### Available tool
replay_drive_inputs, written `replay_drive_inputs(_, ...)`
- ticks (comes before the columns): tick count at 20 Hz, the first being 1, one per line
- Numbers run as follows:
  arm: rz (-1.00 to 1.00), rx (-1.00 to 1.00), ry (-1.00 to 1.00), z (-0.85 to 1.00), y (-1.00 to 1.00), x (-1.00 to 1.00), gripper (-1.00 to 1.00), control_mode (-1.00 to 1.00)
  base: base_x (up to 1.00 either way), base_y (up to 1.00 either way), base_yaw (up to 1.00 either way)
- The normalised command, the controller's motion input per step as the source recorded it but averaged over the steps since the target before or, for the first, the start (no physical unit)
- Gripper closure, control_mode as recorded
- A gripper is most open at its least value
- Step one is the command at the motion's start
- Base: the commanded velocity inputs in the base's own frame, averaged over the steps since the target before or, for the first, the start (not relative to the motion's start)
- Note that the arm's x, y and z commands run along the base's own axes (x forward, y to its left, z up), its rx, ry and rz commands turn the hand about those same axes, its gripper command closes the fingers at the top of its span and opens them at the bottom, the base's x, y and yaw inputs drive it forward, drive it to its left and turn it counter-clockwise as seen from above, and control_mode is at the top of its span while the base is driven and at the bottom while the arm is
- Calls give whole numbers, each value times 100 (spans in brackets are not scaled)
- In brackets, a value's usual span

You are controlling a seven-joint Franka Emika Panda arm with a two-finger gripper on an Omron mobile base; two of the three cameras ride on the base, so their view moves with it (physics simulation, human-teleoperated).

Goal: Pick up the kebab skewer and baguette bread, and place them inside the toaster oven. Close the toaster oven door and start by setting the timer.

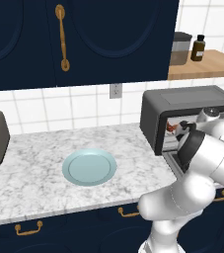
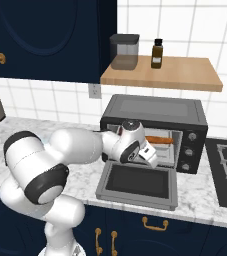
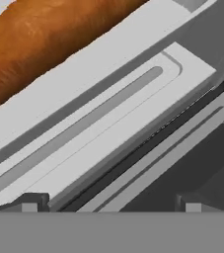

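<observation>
Baguette bread [image 3: 44, 39] lies across the upper left of the hand view, on the pale tray inside the toaster oven [image 2: 155, 112], just beyond the pincer [image 3: 108, 205], whose two dark tips stand wide apart at the bottom of that frame with nothing between them. In the right base view, the loaf shows as an orange-brown strip at centre right, inside the oven's open mouth, just right of the white wrist. The toaster oven door [image 2: 137, 185] hangs fully open, lying flat and level in front of the oven at lower centre, its dark glass facing up. In the left base view, the oven sits at the right of the frame on the marble surface [image 1: 29, 173], and small dark red pieces, apparently the kebab skewer [image 1: 170, 127], show inside its left end. A pale blue plate [image 1: 89, 167] rests at the centre of that surface, well apart from the oven.
</observation>
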Motion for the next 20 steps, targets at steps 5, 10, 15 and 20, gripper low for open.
replay_drive_inputs(5, -3, 0, -11, 3, 0, -40, -100, -100, 0, 0, 0)
replay_drive_inputs(10, 2, 0, -3, 28, 0, -81, -100, -100, 0, 0, 0)
replay_drive_inputs(15, 14, 0, 1, 26, 8, -98, -100, -100, 0, 0, 0)
replay_drive_inputs(20, 4, 0, 5, 0, 57, -70, -100, -100, 0, 0, 0)
